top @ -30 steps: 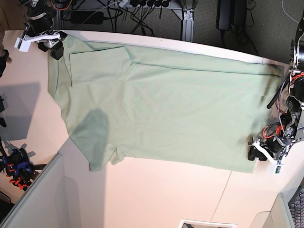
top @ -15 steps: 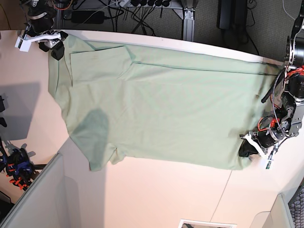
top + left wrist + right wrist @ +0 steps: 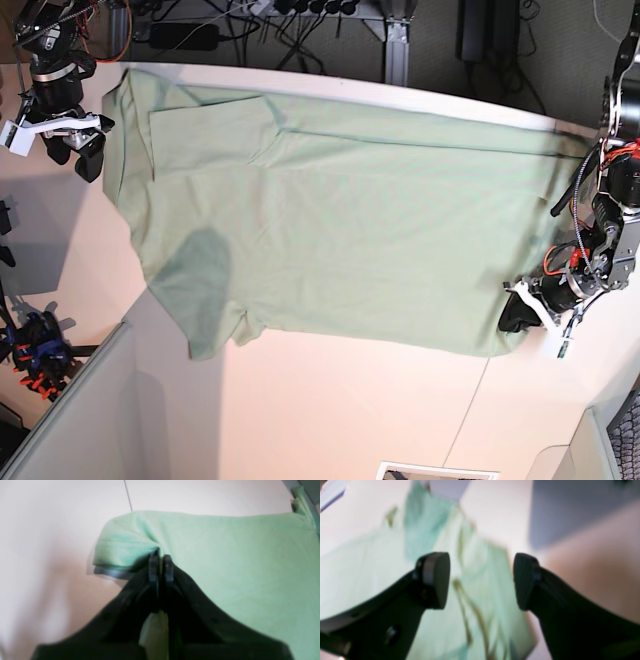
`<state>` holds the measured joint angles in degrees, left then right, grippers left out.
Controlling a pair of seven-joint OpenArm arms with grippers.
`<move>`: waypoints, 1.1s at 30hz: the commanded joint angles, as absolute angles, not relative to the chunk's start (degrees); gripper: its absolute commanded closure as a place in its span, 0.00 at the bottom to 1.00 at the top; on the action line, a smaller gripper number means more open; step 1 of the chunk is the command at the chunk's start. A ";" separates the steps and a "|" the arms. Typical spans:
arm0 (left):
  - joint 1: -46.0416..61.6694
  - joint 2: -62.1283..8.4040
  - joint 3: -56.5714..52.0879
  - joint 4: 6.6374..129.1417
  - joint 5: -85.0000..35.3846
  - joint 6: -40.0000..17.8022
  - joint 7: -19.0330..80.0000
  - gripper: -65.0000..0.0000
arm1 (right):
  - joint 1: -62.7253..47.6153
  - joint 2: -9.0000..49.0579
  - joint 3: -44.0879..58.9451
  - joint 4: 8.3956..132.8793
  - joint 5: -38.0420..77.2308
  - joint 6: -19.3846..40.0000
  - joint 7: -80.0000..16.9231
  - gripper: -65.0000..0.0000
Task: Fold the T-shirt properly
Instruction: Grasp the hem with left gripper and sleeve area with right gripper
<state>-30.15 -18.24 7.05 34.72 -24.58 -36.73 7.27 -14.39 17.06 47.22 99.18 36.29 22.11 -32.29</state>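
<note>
The pale mint-green T-shirt (image 3: 340, 220) lies spread flat across the white table (image 3: 330, 410), with the collar end at the left and the hem at the right. My left gripper (image 3: 513, 318) is shut on the near hem corner. In the left wrist view its fingers (image 3: 160, 557) pinch a fold of the T-shirt (image 3: 225, 555), and the corner (image 3: 117, 547) curls just above the table. My right gripper (image 3: 73, 157) is open and empty, hanging left of the collar end, off the cloth. In the right wrist view it (image 3: 480, 580) hangs over the blurred T-shirt (image 3: 370, 567).
Cables and a power strip (image 3: 185, 38) run behind the table's far edge. A grey divider panel (image 3: 70, 420) and coloured clamps (image 3: 35, 365) stand at the near left. A table seam (image 3: 470, 400) runs near the held corner. A shadow (image 3: 195, 265) falls on the shirt's left part.
My right gripper has left the far collar corner and moved left and nearer, now off the shirt and open. My left gripper has closed in on the hem corner and stays shut there.
</note>
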 commanded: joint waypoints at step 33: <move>-30.61 -21.26 6.85 35.57 -28.45 -39.31 10.61 1.00 | 26.11 21.10 29.87 37.87 22.00 21.02 -16.71 0.39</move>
